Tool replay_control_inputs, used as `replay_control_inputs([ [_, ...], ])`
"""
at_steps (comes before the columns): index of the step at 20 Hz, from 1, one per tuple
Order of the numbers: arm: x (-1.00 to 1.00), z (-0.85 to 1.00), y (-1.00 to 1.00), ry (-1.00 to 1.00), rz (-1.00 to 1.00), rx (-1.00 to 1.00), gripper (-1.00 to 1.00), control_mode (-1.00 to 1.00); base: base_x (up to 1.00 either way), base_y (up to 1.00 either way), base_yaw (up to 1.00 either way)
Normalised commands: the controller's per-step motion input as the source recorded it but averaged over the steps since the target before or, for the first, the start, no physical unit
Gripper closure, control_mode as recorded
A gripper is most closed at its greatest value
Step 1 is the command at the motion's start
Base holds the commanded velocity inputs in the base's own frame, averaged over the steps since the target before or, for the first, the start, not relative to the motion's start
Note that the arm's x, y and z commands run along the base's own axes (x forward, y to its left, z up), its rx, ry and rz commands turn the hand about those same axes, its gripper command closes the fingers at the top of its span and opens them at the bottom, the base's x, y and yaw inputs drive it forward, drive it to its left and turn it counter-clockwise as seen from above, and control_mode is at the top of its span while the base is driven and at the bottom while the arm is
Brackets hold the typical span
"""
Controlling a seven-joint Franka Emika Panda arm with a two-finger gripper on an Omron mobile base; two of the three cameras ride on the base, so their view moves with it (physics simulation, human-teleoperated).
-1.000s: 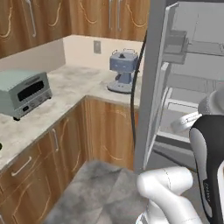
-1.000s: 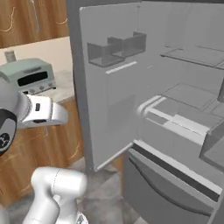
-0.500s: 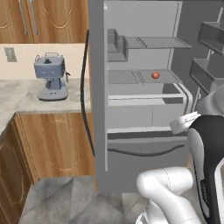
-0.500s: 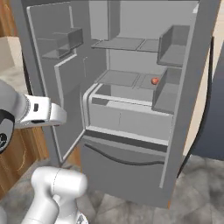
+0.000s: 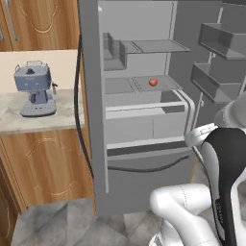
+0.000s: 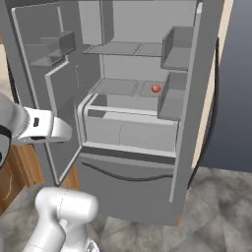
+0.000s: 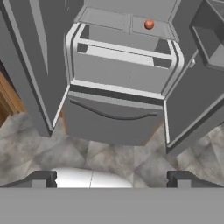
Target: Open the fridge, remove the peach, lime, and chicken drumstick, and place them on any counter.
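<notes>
Gripper (image 7: pixel 112 179) at bottom of hand view, fingers spread fully wide, nothing held, aimed down over grey floor before fridge (image 7: pixel 118 87). Both fridge doors swung open. Peach (image 7: pixel 149 24) resting on glass shelf at upper centre-right of hand view, well apart from gripper. Blue coffee machine (image 5: pixel 34 89) standing on counter (image 5: pixel 43 120) at left of left base view.

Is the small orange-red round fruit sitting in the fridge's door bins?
No, the peach rests on a glass shelf inside the open grey fridge.
</notes>
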Motion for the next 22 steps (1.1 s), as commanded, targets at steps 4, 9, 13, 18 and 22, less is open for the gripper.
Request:
replay_control_inputs([
  [4, 0.0, 0.0, 0.0, 0.0, 0.0, 0.0, -1.0, 1.0, 0.64, -0.04, -0.05],
  [9, 0.0, 0.0, 0.0, 0.0, 0.0, 0.0, -1.0, 1.0, 0.61, -0.05, -0.1],
  [13, 0.0, 0.0, 0.0, 0.0, 0.0, 0.0, -1.0, 1.0, 0.7, -0.12, -0.08],
  [18, 0.0, 0.0, 0.0, 0.0, 0.0, 0.0, -1.0, 1.0, 0.79, -0.3, -0.01],
  [22, 0.0, 0.0, 0.0, 0.0, 0.0, 0.0, -1.0, 1.0, 0.83, -0.35, 0.0],
])
